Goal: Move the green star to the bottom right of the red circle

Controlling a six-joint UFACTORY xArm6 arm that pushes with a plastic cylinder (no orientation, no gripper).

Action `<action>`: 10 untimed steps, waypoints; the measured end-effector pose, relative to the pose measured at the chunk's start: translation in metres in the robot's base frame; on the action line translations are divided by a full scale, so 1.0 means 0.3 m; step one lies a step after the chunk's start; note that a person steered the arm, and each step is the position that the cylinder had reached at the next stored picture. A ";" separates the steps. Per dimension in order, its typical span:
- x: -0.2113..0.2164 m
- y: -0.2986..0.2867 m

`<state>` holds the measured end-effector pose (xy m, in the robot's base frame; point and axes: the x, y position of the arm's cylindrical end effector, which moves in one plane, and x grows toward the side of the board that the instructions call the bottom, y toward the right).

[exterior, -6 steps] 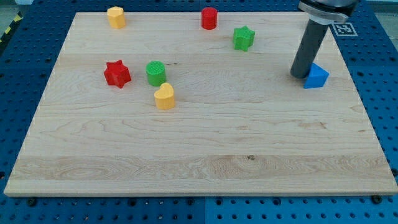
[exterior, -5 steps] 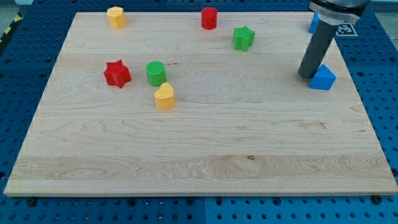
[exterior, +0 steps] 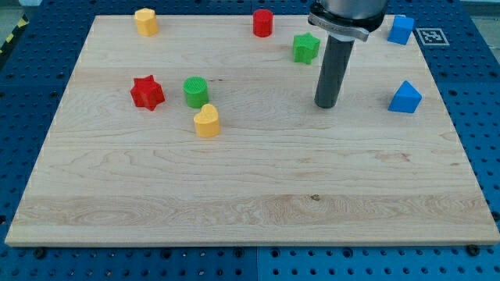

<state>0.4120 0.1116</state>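
1. I am working in a robotics lab or test bench, not a home or shop.
2. The wooden board [exterior: 250, 195] lies on a blue metal base [exterior: 476, 94] drilled with a regular grid of holes, the sort used for bolting down fixtures.
3. A black-and-white fiducial marker [exterior: 430, 36] sits at the view's top right, beside the board.
4. Yellow-and-black hazard striping [exterior: 11, 37] runs along the view's top left edge.
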 end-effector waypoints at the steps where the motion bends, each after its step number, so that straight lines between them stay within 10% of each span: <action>1: 0.000 0.000; 3: -0.070 -0.116; 6: -0.261 0.301; 10: -0.456 0.144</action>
<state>0.2751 0.1550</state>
